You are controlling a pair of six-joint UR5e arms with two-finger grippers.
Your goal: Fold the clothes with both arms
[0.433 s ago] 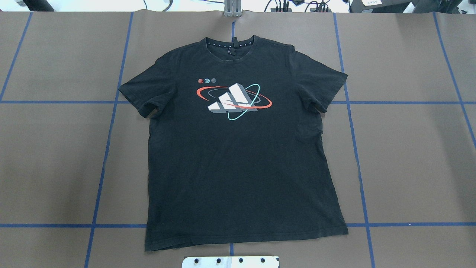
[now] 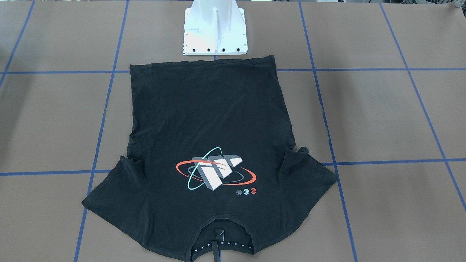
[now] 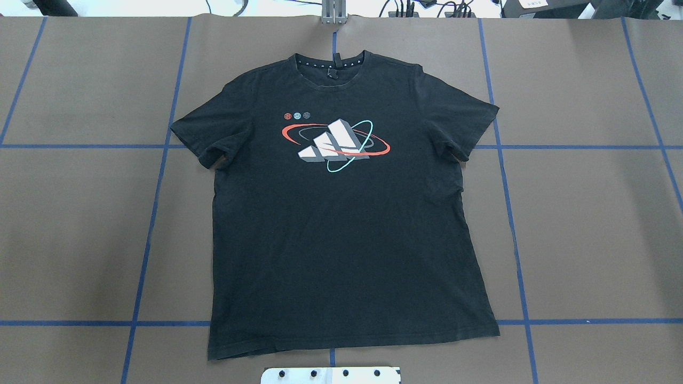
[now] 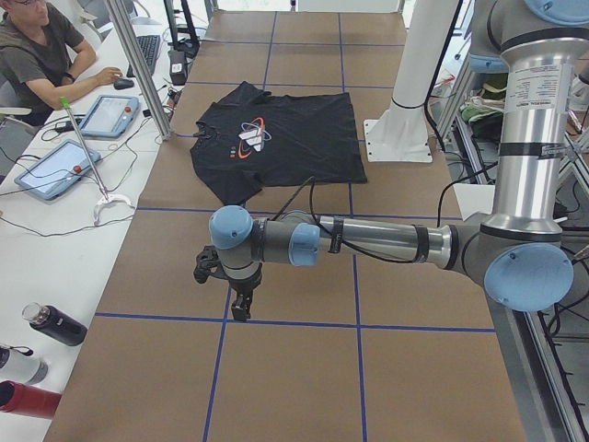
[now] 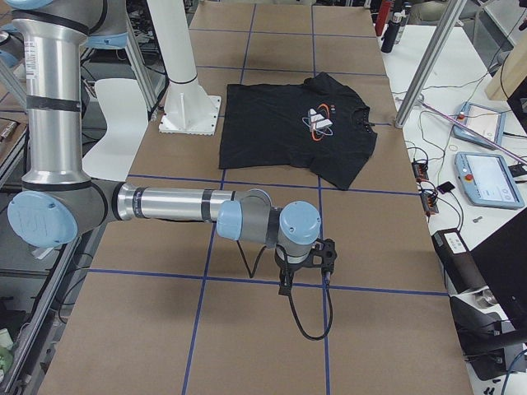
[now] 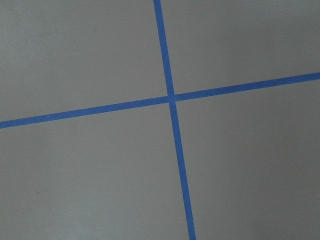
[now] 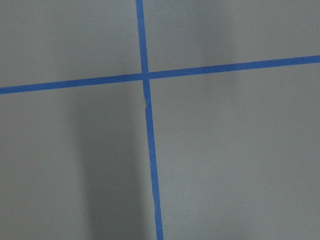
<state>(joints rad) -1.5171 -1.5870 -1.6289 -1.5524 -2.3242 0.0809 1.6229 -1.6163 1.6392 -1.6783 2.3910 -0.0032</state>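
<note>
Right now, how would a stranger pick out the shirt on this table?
On the brown table with its blue tape grid, look just ahead of the white pedestal base. The black T-shirt lies flat there, collar away from the robot; only it carries a grey-white logo ringed in red and teal.

You have the T-shirt (image 3: 341, 224) lying flat in the middle of the table (image 3: 587, 229), printed side up. Its hem (image 3: 352, 341) lies just beside the robot's base (image 2: 216, 32), and its collar (image 3: 331, 64) points away from the base, toward your side. The left arm (image 4: 386, 241) reaches out over the table on the robot's left of the shirt, well apart from it. The left gripper (image 4: 241, 308) points down above a tape line (image 4: 138, 315). The right arm (image 5: 173, 203) does likewise on the opposite side, and the right gripper (image 5: 285, 284) hangs near another tape line, well apart from the shirt.
</note>
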